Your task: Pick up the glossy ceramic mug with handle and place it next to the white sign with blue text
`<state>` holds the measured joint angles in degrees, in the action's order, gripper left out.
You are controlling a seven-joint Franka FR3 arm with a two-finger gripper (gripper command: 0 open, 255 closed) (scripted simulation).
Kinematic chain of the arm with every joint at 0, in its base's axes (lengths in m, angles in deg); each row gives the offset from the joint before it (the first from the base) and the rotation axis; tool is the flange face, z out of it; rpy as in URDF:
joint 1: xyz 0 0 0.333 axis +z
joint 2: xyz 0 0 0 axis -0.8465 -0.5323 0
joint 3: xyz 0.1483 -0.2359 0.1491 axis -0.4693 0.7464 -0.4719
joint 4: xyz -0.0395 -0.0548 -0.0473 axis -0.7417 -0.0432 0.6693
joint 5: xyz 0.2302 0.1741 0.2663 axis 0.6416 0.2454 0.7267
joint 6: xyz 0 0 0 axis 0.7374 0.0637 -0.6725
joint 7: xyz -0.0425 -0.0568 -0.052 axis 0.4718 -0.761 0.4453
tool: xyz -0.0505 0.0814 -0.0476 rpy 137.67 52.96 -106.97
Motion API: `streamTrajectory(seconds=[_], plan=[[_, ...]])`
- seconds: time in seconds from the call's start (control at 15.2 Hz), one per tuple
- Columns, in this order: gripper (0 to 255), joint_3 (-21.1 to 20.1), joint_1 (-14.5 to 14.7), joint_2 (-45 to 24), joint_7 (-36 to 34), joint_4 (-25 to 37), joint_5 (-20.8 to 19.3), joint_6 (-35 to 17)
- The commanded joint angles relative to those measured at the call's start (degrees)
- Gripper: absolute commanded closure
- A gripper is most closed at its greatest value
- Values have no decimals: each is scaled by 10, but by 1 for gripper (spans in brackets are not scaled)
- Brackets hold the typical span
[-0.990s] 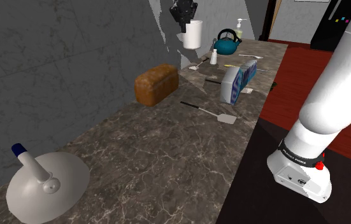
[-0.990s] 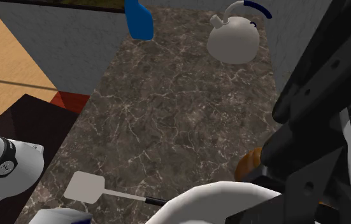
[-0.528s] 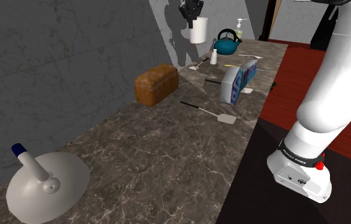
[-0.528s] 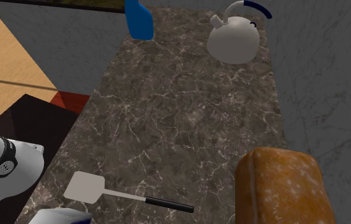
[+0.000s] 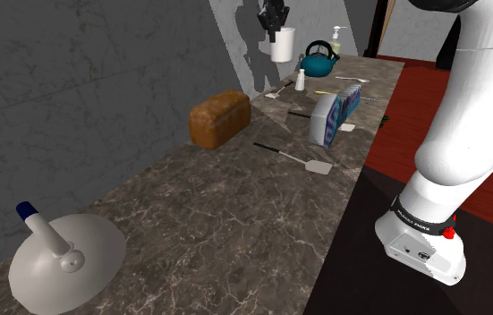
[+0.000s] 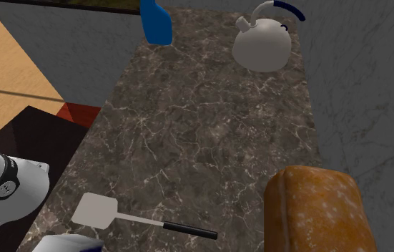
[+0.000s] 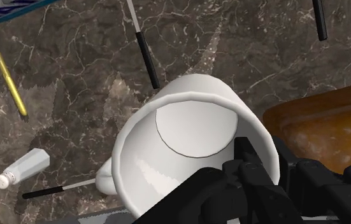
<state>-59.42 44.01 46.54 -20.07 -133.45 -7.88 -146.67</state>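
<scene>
1. mug (image 5: 281, 46): white, glossy, with a handle. It is off the counter (image 5: 208, 215) and high in the air at the far end of the shoulder view. It is close to the grey wall, to the left of the teal kettle (image 5: 318, 61) in that view, and hangs directly beneath the gripper (image 5: 274, 24).

2. gripper: all black, closed on the mug's rim. In the wrist view the fingers (image 7: 246, 159) pinch the wall of the mug (image 7: 186, 140), one inside the mouth and one outside. The mouth faces the camera, and the round flat bottom shows within.

3. sign (image 5: 329, 118): white with blue text. It stands on the counter near the front edge, lower than the mug and well apart from it.

4. bread loaf (image 5: 220, 117): brown, on the counter by the wall, across from the sign.

5. spatula (image 5: 302, 159): pale blade and dark handle, lying flat near the sign.

6. small bottle (image 7: 24, 168): white, standing on the marble below the mug.
</scene>
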Motion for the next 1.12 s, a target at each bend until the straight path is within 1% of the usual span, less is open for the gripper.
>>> streamTrajectory(seconds=[0.0, 0.46, 1.06], plan=[[255, 0, -2, 6, -1, -23, 1, -17], [255, 1, -6, 22, -3, -101, 4, -79], [255, 2, -8, 30, -7, -181, 5, -152]])
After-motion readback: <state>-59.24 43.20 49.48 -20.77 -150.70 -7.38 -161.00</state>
